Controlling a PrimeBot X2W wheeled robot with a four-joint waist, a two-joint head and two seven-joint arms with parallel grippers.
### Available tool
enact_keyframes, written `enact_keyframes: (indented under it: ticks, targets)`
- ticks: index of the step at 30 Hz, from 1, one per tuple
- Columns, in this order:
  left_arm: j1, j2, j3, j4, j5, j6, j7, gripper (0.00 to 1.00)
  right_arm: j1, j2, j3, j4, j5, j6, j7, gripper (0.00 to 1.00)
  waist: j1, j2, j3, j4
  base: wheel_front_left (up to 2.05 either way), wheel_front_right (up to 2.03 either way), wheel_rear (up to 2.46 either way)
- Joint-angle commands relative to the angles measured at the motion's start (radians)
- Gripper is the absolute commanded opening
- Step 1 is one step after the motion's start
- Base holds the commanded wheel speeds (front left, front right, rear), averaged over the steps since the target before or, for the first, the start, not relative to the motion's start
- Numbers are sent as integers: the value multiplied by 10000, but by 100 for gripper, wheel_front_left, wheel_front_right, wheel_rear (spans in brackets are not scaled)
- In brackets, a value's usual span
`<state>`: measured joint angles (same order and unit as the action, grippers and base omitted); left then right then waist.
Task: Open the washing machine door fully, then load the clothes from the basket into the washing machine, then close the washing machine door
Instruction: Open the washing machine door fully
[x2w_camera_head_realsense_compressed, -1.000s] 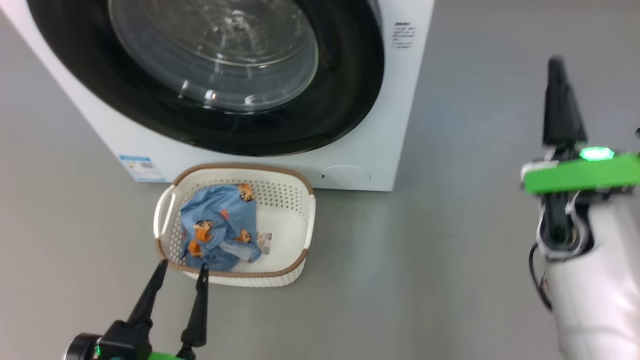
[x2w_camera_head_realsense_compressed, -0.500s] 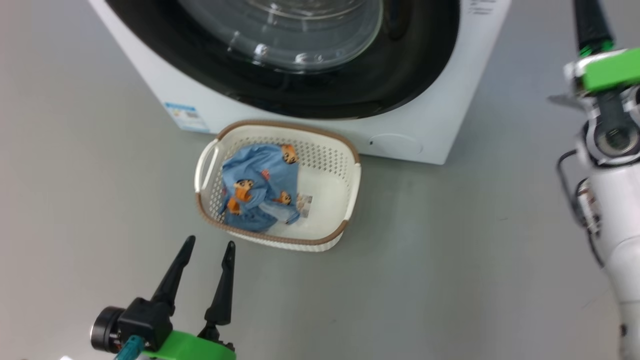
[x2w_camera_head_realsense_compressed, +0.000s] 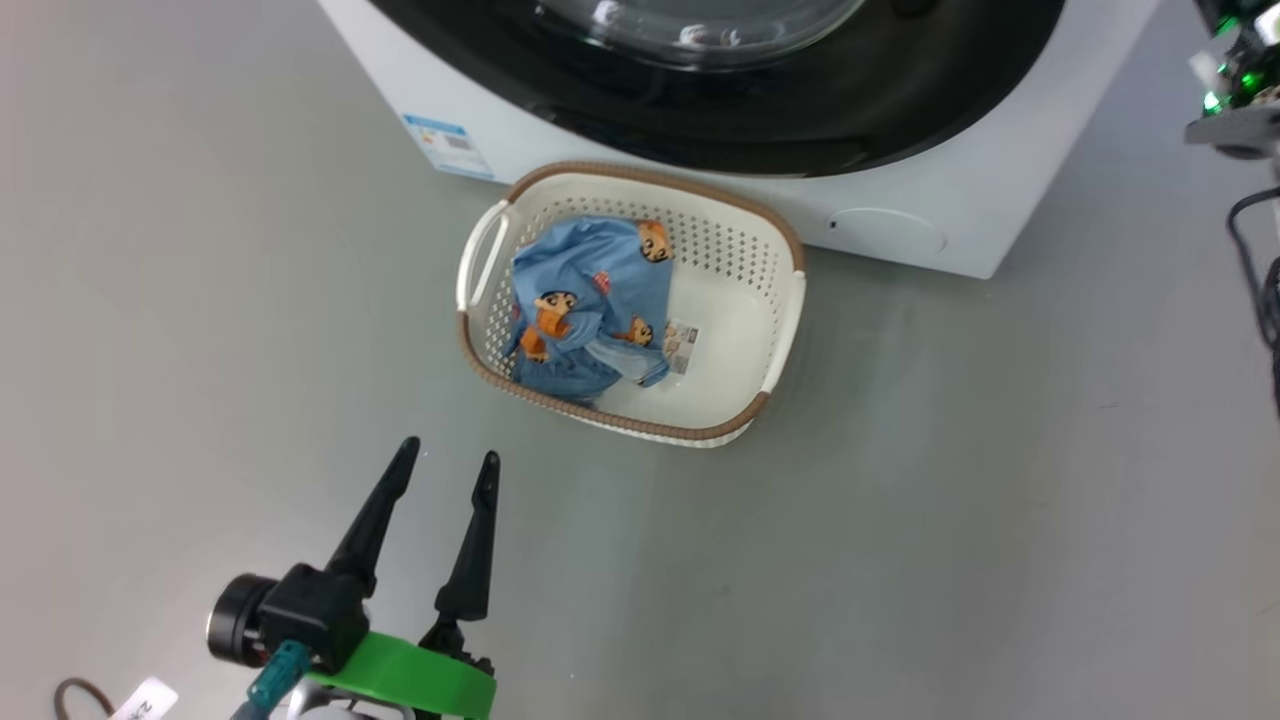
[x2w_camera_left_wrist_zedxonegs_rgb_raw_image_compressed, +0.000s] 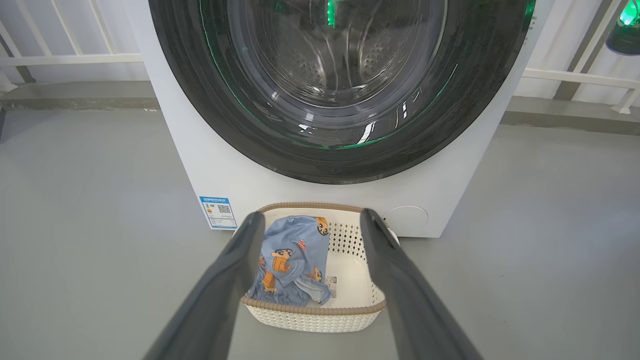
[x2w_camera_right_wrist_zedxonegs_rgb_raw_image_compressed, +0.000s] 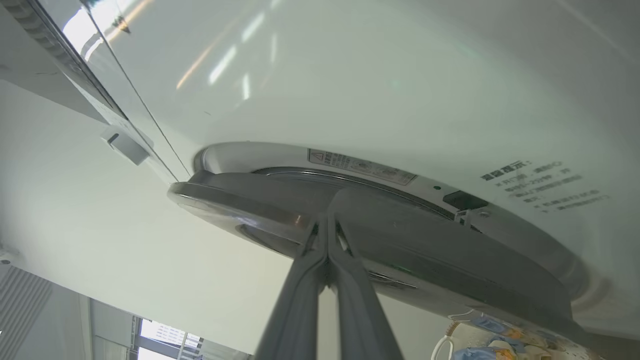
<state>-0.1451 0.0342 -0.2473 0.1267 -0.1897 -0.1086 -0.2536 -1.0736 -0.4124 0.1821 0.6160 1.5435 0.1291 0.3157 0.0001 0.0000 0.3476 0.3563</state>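
Logged left gripper (x2w_camera_head_realsense_compressed: 450, 450) agape near basket (x2w_camera_head_realsense_compressed: 640, 427) | right gripper (x2w_camera_right_wrist_zedxonegs_rgb_raw_image_compressed: 327, 225) pinched closed at washing machine door (x2w_camera_right_wrist_zedxonegs_rgb_raw_image_compressed: 450, 250) | clothes (x2w_camera_head_realsense_compressed: 590, 300) along basket's left edge

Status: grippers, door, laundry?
Left gripper open, short of cream perforated basket. Right gripper shut at black-rimmed glass door edge. Light blue printed garment in basket. Basket below door.

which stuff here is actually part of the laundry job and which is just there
Part of the job: washing machine, washing machine door, basket, clothes in the basket, open left gripper, shut right gripper by the door's edge.
Just there: blue energy sticker, paper label in the basket, white railing behind the machine.
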Motion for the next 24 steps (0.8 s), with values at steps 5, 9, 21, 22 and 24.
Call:
enact_keyframes:
  ticks: [5,9,21,22,24]
  targets:
    - [-308,161,130,-293,-188,141,-82,100,-649,-167,203,208,241,16,818,0,0,0,386,361,0,0,0]
    - [-389,160,11,-286,-200,144,-82,100,-1059,-186,264,544,235,16,1052,0,0,0,588,435,0,0,0]
    - [-673,160,-248,-369,-296,147,-82,100,-2038,-230,595,1432,-52,16,1431,0,0,0,948,661,0,0,0]
    - [-694,160,-269,-377,-312,157,-82,100,-2081,-208,642,1443,-66,16,1485,0,0,0,963,670,0,0,0]
    - [-713,160,-295,-380,-324,166,-82,100,-2107,-194,689,1451,-85,16,1529,0,0,0,965,678,0,0,0]
